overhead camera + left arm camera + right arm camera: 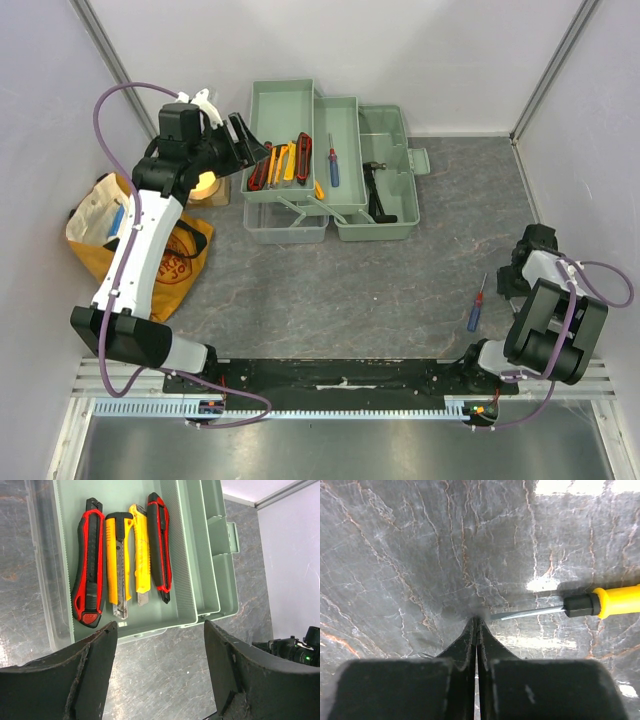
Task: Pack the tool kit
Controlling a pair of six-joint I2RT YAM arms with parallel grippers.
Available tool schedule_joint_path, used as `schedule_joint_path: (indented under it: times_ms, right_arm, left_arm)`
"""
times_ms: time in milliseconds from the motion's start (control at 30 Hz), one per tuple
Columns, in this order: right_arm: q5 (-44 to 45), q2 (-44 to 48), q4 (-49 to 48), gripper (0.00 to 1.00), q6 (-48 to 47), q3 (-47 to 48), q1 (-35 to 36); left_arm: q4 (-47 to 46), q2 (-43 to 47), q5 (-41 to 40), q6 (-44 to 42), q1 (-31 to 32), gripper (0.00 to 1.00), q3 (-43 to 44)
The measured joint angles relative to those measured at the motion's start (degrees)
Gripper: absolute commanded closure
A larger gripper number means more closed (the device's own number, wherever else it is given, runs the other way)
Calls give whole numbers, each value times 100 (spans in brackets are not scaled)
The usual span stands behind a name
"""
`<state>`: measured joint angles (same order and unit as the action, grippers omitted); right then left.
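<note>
- Sage-green plastic toolbox [375, 230], upper centre of the top view, standing open on the grey stone-patterned table [350, 290], with its trays spread side by side.
- Leftmost tray [187, 555]: four utility knives lying parallel. From left in my left wrist view they are a red-and-black knife [89, 565], an orange knife with a black head [117, 565], a yellow knife [141, 555] and a second red-and-black knife [160, 545].
- Translucent lid [42, 555], along the left side of that tray.
- Middle tray [345, 120]: one blue-handled screwdriver [333, 165].
- Right compartment [385, 135]: one black tool [380, 195], kind not clear.
- My left gripper [160, 625], upper left of the top view: jaws spread wide with nothing between them, held over the near edge of the leftmost tray.
- My right gripper [476, 620], lower right of the top view: jaws pressed together on nothing, tips down at the table.
- Yellow-handled screwdriver [615, 601] with a black collar, flat on the table at the right of my right wrist view, blade tip just beside my closed fingertips.
- Loose screwdriver [477, 303], lying on the table left of my right gripper in the top view. It is not the same one.
- Yellow-orange cloth bag [120, 235], left edge of the top view.
</note>
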<state>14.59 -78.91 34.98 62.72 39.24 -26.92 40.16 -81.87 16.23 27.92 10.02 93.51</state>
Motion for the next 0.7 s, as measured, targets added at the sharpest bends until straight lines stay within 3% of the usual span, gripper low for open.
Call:
schedule_joint_path:
  times_ms: [133,200,300,400,700]
  right_arm:
    - [-144,0,-83,100,-85,-11,0]
    - [-214,0,-66,95,-166,-4,0]
    - [-275,-2,144,72,-369,81,4]
    - [-240,22,496,57,-647,350,7]
    - [188,387,907,57,-1073,953,13]
  left_arm:
    - [-2,39,-74,-20,0,25,-101]
    - [-2,48,-92,-22,0,25,-160]
    - [2,63,-111,-22,0,25,-238]
    - [4,70,-101,-22,0,25,-264]
    - [0,155,59,-31,-4,25,-306]
